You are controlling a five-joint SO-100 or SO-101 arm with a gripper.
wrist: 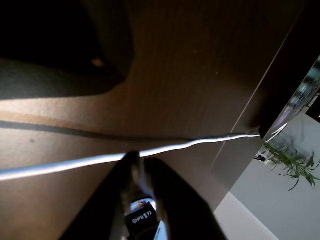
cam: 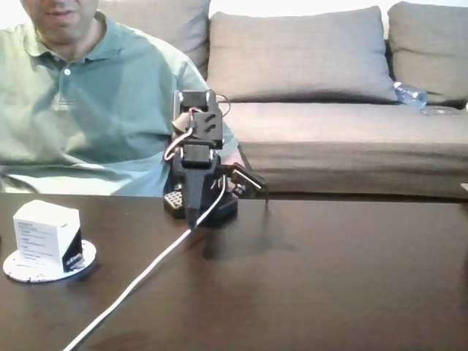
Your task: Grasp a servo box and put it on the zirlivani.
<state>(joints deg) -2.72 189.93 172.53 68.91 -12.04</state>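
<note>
A: Fixed view, and the box sits on the disc at the left of the dark table, well apart from the arm.

B: Looks square on it, too. A rim of disc shows around the base, so by the look of it the placing is done.

A: The arm is folded up over its base at the table's far edge, a person in a green shirt seated behind it. White cable runs from the base toward the camera.

B: And the gripper? In the wrist view the dark fingers come up from the bottom edge and meet at a narrow tip, right at that cable.

A: Pressed together, nothing between them, as far as that view goes.

B: So what's left is parking well. He'd want the arm settled low and still, tip clear of the cable so it doesn't snag.

A: And nothing near the box. A nudge could slide it off the disc.
</note>
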